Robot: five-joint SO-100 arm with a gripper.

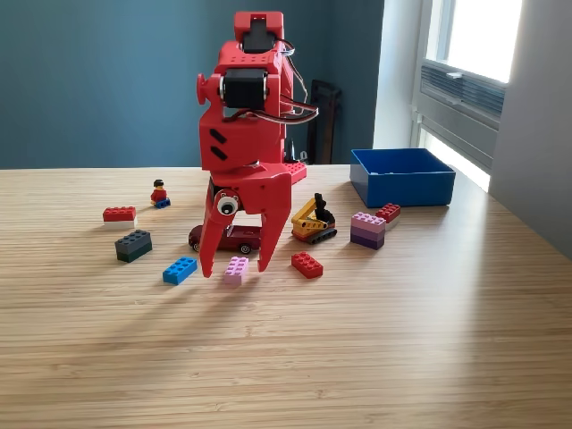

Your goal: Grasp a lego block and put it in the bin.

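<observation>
Bare wood grain filled the near edge of the bench [286, 375]. End effector [234, 268] pointed down, jaws spread open, gripping nothing, tips straddling a pink lego block [236, 270] that lay flat on the bench. Blue block [180, 270] just beside on the exterior view's left, red block [307, 264] on its right. Bin [402, 176], bright blue with low walls, stood well apart toward the far right edge; interior hidden. Judged early: grasp, lift and drop all left.

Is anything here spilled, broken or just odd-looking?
Nothing looks broken. The bricks, like the pink brick, lie scattered on the table, none visible in the blue bin. The open gripper straddles the pink one.
</observation>
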